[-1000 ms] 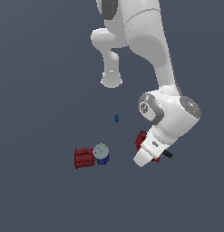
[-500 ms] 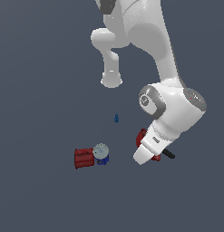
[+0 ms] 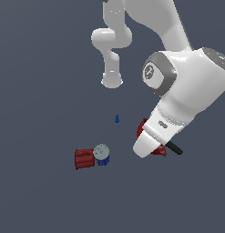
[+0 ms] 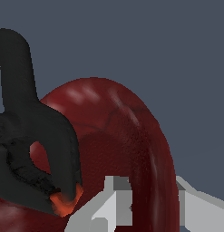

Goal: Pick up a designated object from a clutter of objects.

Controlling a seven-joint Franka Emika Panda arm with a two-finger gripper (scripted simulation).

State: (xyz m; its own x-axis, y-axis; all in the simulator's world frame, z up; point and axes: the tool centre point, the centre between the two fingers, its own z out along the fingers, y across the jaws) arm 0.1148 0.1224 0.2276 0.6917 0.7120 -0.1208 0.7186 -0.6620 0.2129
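The glossy dark red bowl (image 4: pixel 131 131) fills the wrist view. My gripper (image 4: pixel 152 201) straddles its rim, one grey finger (image 4: pixel 111 204) inside and the other outside, and the rim fills the gap between them. The black clamp (image 4: pixel 31 149) lies against the bowl's other side. In the exterior view my white hand (image 3: pixel 150 139) covers most of the bowl (image 3: pixel 141 128), and only the clamp's handle (image 3: pixel 174 149) sticks out on the exterior view's right. The red ribbed cylinder (image 3: pixel 84 158) and the blue can (image 3: pixel 102 155) with its pale lid lie together further to the exterior view's left.
A tiny blue marker (image 3: pixel 117 119) hovers between the arm's base (image 3: pixel 112 81) and the clutter. The arm's bulky wrist joint (image 3: pixel 186 86) hangs over the bowl. The cylinder and can rest on plain dark grey ground.
The forearm and wrist joint have swung toward the exterior view's right. The hand has risen slightly, and the bowl and clamp handle sit a little higher. Cylinder and can have not moved.
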